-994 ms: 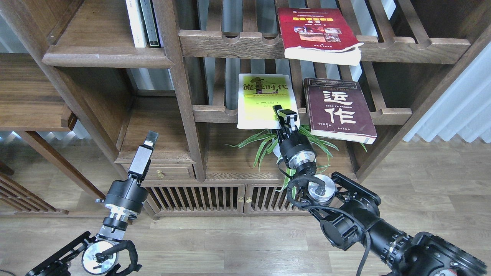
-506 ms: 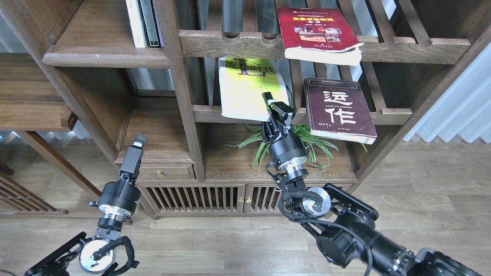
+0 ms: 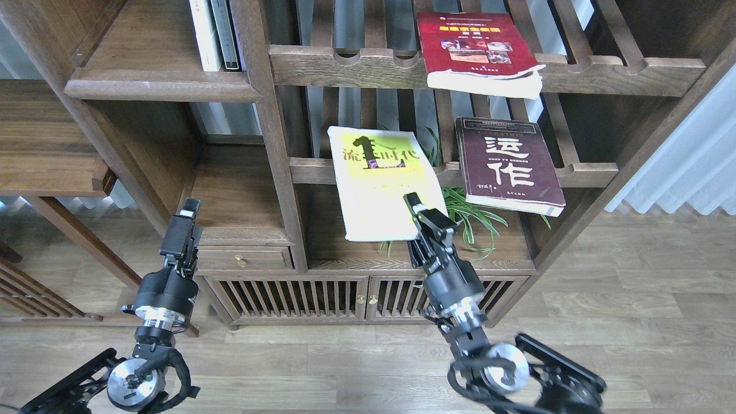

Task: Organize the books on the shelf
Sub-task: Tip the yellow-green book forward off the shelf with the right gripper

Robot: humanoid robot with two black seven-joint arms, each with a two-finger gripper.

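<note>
Our right gripper (image 3: pixel 422 210) is clamped on the yellow-green book (image 3: pixel 382 181) at its near right corner; book hangs clear of the slatted rack (image 3: pixel 310 169), long axis running away from us. Solid shelf (image 3: pixel 155 86) lies up-left. Left gripper (image 3: pixel 187 215): empty, can't tell whether open or closed.

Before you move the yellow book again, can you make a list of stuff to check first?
1. Right tool pinching the yellow-green book by its near corner: ok.
2. Book off the slatted rack: ok, it hangs out in front.
3. Book level: not ok, tilted.
4. Maroon book and red book safe on their racks: not ok, both overhang the front.
5. Left tool free: ok, empty; cannot tell whether open or closed.
6. Solid shelf has room beside its upright books: ok.
</note>
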